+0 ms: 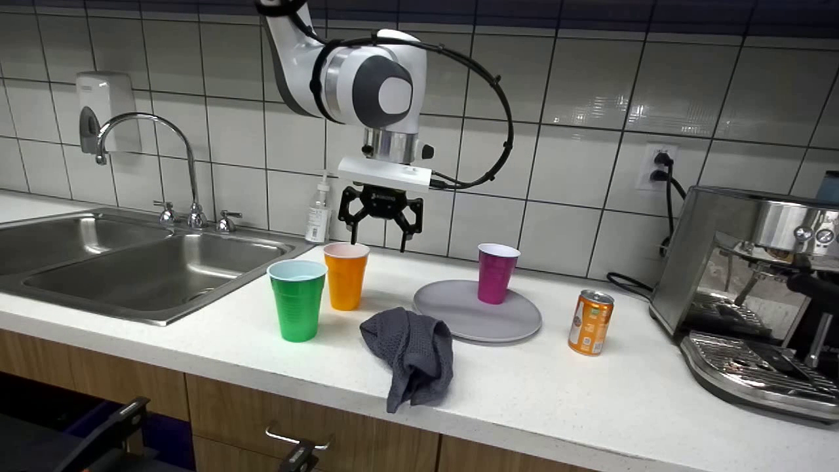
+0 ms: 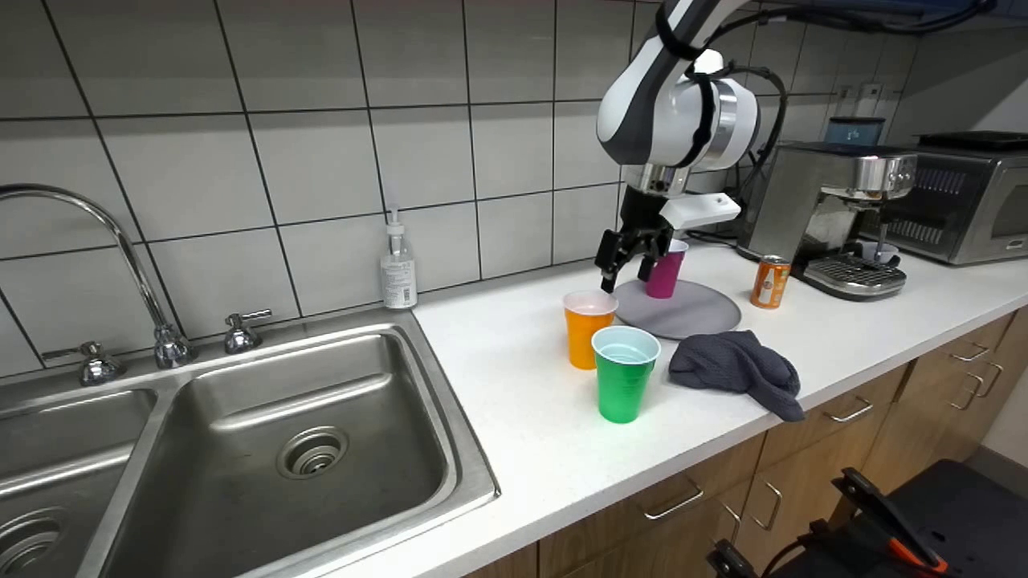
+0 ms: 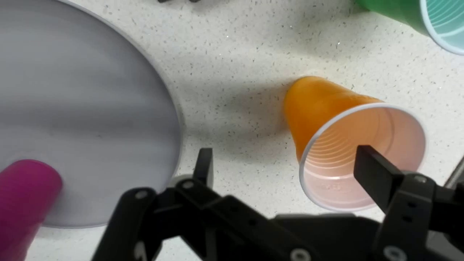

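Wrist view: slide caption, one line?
Open gripper near orange cup; magenta cup on gray plate; green cup cropped at top right.

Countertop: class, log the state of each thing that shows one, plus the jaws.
Jaws: open, holding nothing
Orange cup: upright
Green cup: upright
Plate: lying flat
Magenta cup: upright, on the plate
Cloth: crumpled
Can: upright; opened or not, unclear
Pump bottle: upright
Tap: no water running

A glossy white robot arm (image 1: 419,78) has a dark grey joint cap (image 1: 366,99) bearing a pale oval (image 1: 395,96), black straps (image 1: 317,82) and a looping black cable (image 1: 508,124). Beneath its silver metal collar (image 1: 390,146) are a flat white bar-shaped housing (image 1: 385,173) and angular black fingers (image 3: 377,175) fitted with round screws (image 3: 395,253).
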{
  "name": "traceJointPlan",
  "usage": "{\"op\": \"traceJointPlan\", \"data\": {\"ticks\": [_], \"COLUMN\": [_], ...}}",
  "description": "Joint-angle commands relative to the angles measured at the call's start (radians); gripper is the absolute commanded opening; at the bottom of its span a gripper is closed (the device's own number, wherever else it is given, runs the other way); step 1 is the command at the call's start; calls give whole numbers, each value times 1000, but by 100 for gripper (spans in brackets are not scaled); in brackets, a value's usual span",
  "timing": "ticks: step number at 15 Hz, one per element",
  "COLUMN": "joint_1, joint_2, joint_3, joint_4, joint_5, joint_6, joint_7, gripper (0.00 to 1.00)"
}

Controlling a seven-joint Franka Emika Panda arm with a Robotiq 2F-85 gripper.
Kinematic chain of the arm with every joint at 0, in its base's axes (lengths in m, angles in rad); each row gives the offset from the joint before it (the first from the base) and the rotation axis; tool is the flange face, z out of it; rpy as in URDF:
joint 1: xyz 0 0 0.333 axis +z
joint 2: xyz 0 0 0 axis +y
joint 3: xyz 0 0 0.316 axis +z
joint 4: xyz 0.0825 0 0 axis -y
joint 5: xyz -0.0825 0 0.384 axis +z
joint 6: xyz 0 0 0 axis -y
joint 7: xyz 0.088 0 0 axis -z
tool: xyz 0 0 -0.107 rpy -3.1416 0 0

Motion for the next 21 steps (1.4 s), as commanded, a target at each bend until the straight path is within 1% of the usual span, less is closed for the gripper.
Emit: {"op": "traceJointPlan", "data": {"ticks": [1,11,19,20,21], "joint_1": [1,13,8,7,6], "joint_2": [0,63,100,104,107], "joint_3": [8,17,31,33,34], "joint_4": [-9,18,48,53,56], "joint_5": [-29,-62,-67,-67,-66], "joint_6": [13,73,70,69,72], "joint_7": [-21,2,7,5,4], "gripper": [100,100,100,75,74]}}
